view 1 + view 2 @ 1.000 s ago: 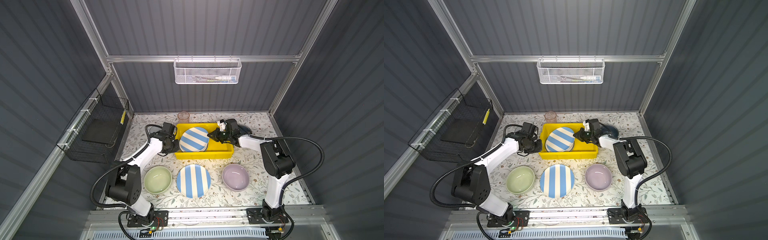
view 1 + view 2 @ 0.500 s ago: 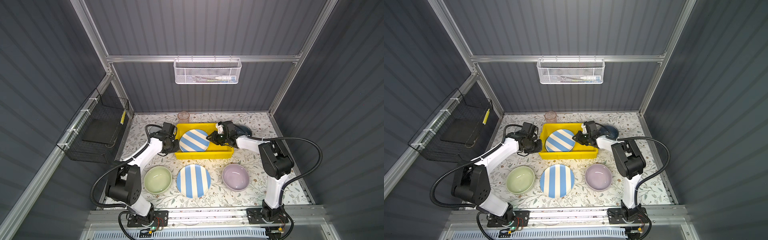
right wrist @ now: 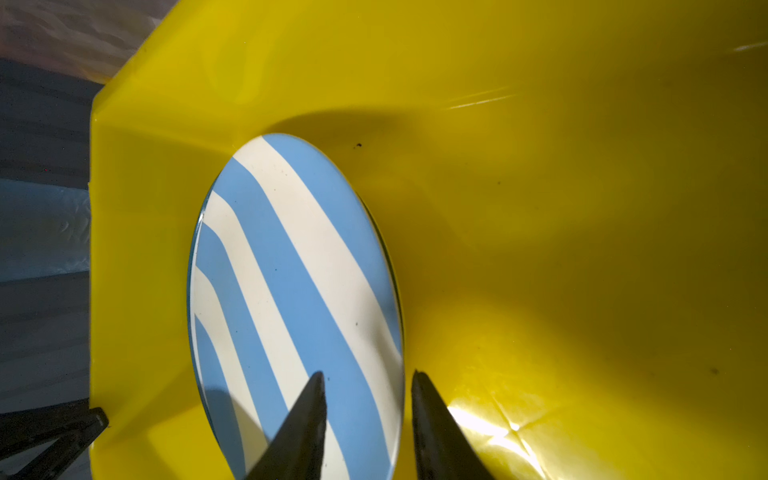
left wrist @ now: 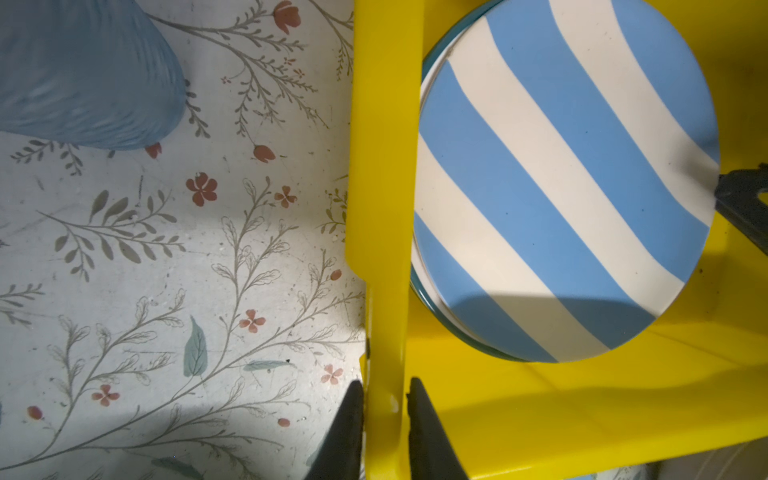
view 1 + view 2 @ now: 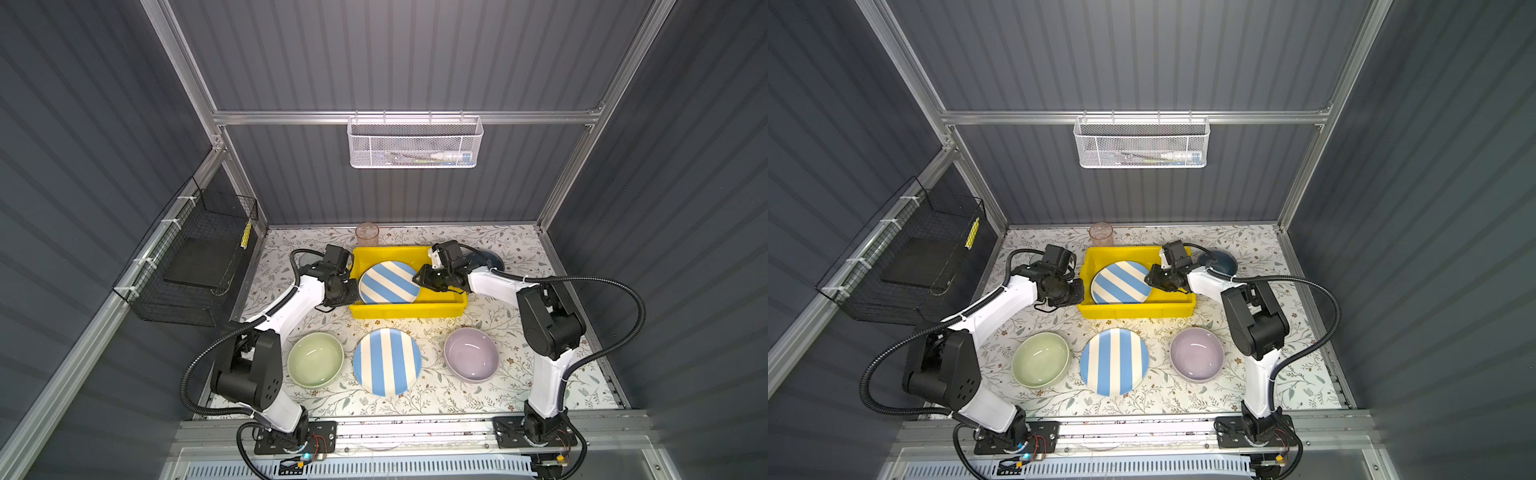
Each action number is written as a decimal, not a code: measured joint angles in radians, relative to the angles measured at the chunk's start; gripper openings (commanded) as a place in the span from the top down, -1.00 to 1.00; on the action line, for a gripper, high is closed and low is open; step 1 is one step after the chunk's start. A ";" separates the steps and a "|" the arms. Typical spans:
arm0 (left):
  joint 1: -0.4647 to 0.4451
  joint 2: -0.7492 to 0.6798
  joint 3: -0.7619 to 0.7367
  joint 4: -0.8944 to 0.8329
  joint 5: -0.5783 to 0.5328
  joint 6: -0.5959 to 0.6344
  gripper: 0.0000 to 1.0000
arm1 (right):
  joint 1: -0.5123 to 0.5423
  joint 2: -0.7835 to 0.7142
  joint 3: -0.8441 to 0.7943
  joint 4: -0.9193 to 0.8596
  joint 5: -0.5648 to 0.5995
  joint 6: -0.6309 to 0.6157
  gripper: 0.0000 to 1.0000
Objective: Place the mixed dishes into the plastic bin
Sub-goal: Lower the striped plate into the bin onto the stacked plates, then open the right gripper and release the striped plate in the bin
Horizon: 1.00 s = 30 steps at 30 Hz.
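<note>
The left gripper (image 4: 384, 415) pinched the left wall of the yellow plastic bin (image 5: 407, 311), one finger outside and one inside. This grip was judged to steady the bin during loading.

The blue-white striped plate (image 5: 388, 282) lay inside the bin, stacked on a teal-rimmed plate (image 4: 430, 305) whose edge showed beneath it. The right gripper (image 3: 368, 386) stood at that plate's right edge with its jaws spread. One finger was over the plate and the other over the bin floor, and neither clamped it. The plate was judged released.

The stack sat close to the bin's left wall, so the right half of the bin floor was bare and left room for further dishes.

Not yet in the bin were:
- a second striped plate (image 5: 387, 360), a pale green bowl (image 5: 316, 360) and a lilac bowl (image 5: 471, 354) in a row at the front, apart from one another;
- a dark blue bowl (image 5: 490, 259) behind the right arm;
- a pink tumbler (image 5: 367, 235) upright just behind the bin;
- a blue tumbler (image 4: 83, 75) upright left of the bin.
</note>
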 measured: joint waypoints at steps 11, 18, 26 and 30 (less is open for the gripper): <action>0.000 0.000 0.000 0.000 0.000 0.003 0.56 | 0.071 0.072 0.128 -0.157 0.140 -0.081 0.07; 0.000 0.000 0.000 0.003 0.000 0.004 0.57 | 0.089 0.084 0.172 -0.221 0.177 -0.112 0.00; 0.000 0.000 0.000 0.003 0.004 0.010 0.57 | 0.097 0.087 0.191 -0.249 0.160 -0.137 -0.09; 0.000 0.000 0.000 0.003 0.004 0.010 0.57 | 0.101 0.108 0.229 -0.277 0.158 -0.147 -0.13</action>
